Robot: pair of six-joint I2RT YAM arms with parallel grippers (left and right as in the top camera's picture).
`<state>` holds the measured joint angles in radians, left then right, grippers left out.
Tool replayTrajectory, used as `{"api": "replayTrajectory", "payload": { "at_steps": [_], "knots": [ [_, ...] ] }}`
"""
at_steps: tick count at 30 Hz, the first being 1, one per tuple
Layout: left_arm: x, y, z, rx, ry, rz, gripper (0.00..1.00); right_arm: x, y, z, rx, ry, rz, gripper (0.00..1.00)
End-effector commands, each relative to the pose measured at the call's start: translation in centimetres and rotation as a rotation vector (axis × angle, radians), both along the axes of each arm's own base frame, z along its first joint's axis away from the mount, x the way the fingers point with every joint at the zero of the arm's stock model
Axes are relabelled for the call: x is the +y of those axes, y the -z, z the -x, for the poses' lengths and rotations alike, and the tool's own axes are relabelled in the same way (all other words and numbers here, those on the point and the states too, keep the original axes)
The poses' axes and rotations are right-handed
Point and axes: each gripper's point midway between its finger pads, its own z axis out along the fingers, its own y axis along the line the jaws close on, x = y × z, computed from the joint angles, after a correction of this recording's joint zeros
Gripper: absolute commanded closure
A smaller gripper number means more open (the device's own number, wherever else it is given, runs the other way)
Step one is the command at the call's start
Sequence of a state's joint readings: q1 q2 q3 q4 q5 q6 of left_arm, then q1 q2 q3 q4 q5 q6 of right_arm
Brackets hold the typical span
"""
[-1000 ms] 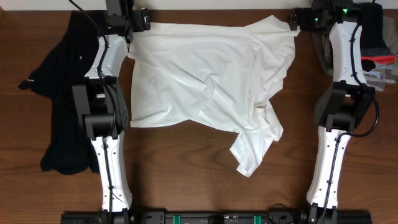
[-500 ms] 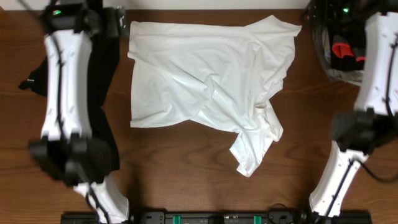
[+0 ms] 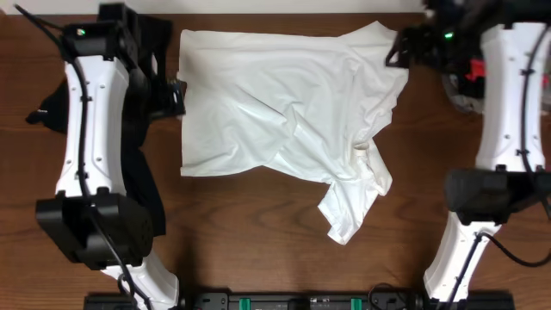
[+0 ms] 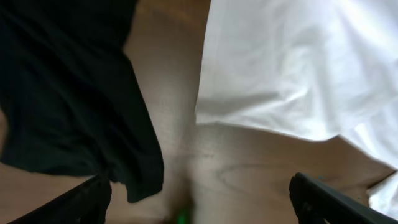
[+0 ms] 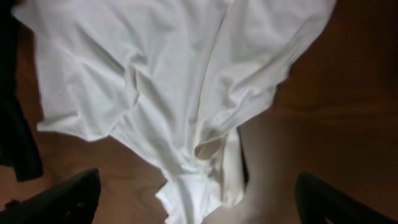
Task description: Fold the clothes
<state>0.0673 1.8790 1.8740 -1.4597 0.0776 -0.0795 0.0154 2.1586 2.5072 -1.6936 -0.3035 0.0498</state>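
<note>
The clothes are a white T-shirt (image 3: 284,112) and a black garment (image 3: 47,103). The shirt lies spread and wrinkled across the middle of the table, one sleeve trailing toward the front. The black garment lies along the left side, partly hidden under my left arm. My left gripper (image 3: 176,95) hovers beside the shirt's left edge, open and empty. In the left wrist view the left gripper (image 4: 199,208) is over bare wood between the black garment (image 4: 68,93) and the T-shirt (image 4: 298,62). My right gripper (image 3: 396,47) hangs open above the shirt's upper right corner. The right wrist view has the right gripper (image 5: 199,205) above the T-shirt (image 5: 174,81).
A small pile of items with something red (image 3: 471,71) sits at the far right behind my right arm. Brown wood table (image 3: 258,232) shows in front of the shirt. The black garment's tip (image 5: 15,143) shows at the left edge of the right wrist view.
Both arms have lifted off the shirt's top corners toward the camera. The left gripper has come forward along the shirt's left edge. The shirt has not moved.
</note>
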Motion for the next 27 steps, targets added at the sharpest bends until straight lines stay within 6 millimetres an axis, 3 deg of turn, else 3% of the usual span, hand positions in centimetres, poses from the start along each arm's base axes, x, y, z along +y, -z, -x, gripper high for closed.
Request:
{"api": "replayTrajectory", "payload": {
  "at_steps": [1, 12, 16, 19, 22, 27],
  "knots": [
    [-0.5, 2.8, 1.7, 0.092, -0.012, 0.026, 0.09, 0.1, 2.7, 1.3, 0.111, 0.074, 0.119, 0.05],
    [-2.1, 11.4, 5.3, 0.110, -0.014, 0.105, 0.12, 3.3, 8.3, 8.2, 0.337, -0.026, 0.289, 0.14],
    [-2.9, 14.1, 6.1, 0.108, -0.016, 0.152, 0.23, 5.8, 11.1, 9.1, 0.345, -0.124, 0.312, 0.22],
    [-3.0, 15.4, 6.9, 0.117, -0.016, 0.151, 0.27, 6.9, 12.9, 9.6, 0.340, -0.163, 0.350, 0.24],
    [-3.0, 16.3, 7.1, 0.109, -0.015, 0.150, 0.29, 7.0, 14.9, 9.9, 0.334, -0.174, 0.392, 0.25],
    [-2.9, 17.2, 6.8, 0.078, -0.009, 0.144, 0.45, 6.5, 18.1, 10.1, 0.325, -0.166, 0.420, 0.31]
  ]
}}
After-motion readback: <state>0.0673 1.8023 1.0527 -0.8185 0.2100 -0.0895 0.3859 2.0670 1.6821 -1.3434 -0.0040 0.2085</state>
